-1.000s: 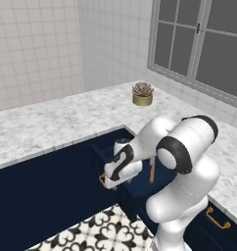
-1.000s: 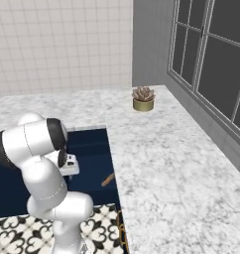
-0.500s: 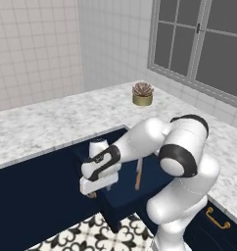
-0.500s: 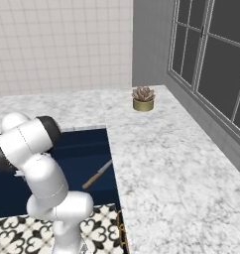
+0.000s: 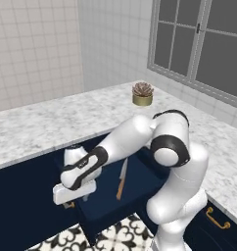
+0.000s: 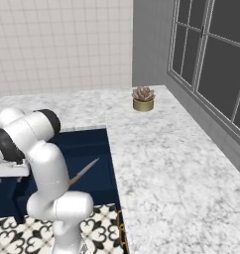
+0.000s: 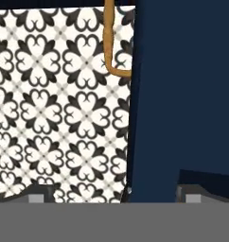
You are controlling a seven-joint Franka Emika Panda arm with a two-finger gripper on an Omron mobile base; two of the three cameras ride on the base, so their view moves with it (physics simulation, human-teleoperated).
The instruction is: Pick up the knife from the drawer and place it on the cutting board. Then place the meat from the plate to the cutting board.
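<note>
I've got the gripper (image 5: 74, 192) down low at the front left corner of the pulled-out drawer (image 5: 140, 171), fingers spread as wide as they go and nothing between them. In the hand view the two dark fingertips (image 7: 40, 193) sit far apart at the bottom — one over the patterned black-and-white floor tile (image 7: 55, 123), the other over the navy drawer front (image 7: 182, 94). They aren't pinching anything. I can't tell from here whether a finger is brushing the drawer edge. The curved brass handle (image 7: 110, 45) shows near the top of that view, just beside the drawer's edge and well apart from the fingertips.

From the left base cam the arm reaches down and left across the drawer, w/ the hand's white block hanging just beside the drawer's near corner.

The knife (image 5: 122, 179) lies flat inside the drawer on the dark blue bottom, wooden handle toward the drawer front, blade pointing back toward the counter. It's off to the arm's right of the gripper, apart from it, untouched. In the right base cam I see the same knife (image 6: 83, 172) lying at an angle in the drawer (image 6: 90, 149), partly behind the arm's white link.

On the marble counter (image 6: 166, 163) behind — a small planter with a succulent (image 6: 143, 98), near the window corner, well away from the arm.
</note>
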